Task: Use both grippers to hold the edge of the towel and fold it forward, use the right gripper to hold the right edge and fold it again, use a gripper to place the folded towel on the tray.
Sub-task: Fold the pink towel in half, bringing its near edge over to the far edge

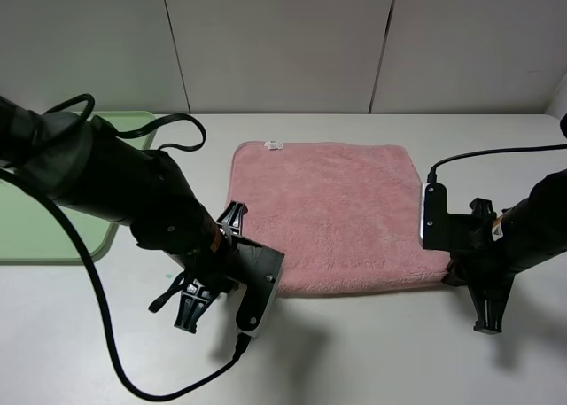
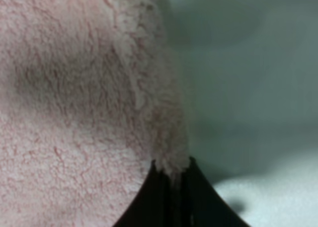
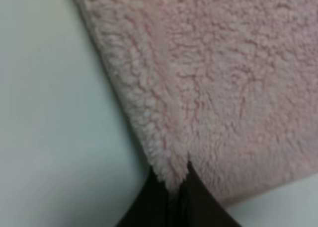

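Towel (image 1: 337, 214) lies outside the tray (image 1: 27, 235), left end effector (image 2: 171, 180) and right end effector (image 3: 175, 187) each clamped on a corner.

1. The towel (image 1: 328, 214) is pink cloth with a thick, fluffy, curly pile. It looks matt and rough, and a small white label (image 1: 275, 144) lies at one edge.
2. The tabletop (image 1: 372, 352) is white, smooth and matt.
3. The tray (image 1: 44, 232) is pale green, smooth and plastic-looking.
4. The left pincer (image 2: 173, 175) and the right pincer (image 3: 173, 180) are black, smooth and matt, seemingly hard plastic.
5. The cable (image 1: 104, 327) is black, with a slightly glossy, rubbery skin.
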Controlling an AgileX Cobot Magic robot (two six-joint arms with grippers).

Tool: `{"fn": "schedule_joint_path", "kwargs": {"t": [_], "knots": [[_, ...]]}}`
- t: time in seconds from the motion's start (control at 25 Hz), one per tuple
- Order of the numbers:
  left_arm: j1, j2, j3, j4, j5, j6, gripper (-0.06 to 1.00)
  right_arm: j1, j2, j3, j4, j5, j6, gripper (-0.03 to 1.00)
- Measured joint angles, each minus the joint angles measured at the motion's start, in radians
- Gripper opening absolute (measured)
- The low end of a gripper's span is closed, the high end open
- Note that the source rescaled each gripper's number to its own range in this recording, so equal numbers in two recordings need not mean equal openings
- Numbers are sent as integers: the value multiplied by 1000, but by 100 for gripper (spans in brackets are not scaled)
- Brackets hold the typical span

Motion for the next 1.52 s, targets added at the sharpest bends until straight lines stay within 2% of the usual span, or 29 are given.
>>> {"fn": "schedule_joint_path", "kwargs": {"t": [0.32, 0.48, 0.76, 1.08, 1.36, 1.52], "knots": [[0, -118, 1, -2, 59, -1, 0, 0, -77, -19, 25, 67, 0, 0], [0, -134, -35, -2, 133, -29, 0, 0, -110, -46, 55, 118, 0, 0], [0, -151, -118, 6, 245, -49, 0, 0, -186, -47, 61, 150, 0, 0], [0, -157, -212, 120, 350, -123, 0, 0, -253, -72, 77, 188, 23, 0], [0, -169, -231, 265, 359, -211, 0, 0, -258, -192, 87, 299, 49, 0], [-1, -169, -231, 356, 357, -274, 0, 0, -258, -260, 91, 328, 49, 0]]}}
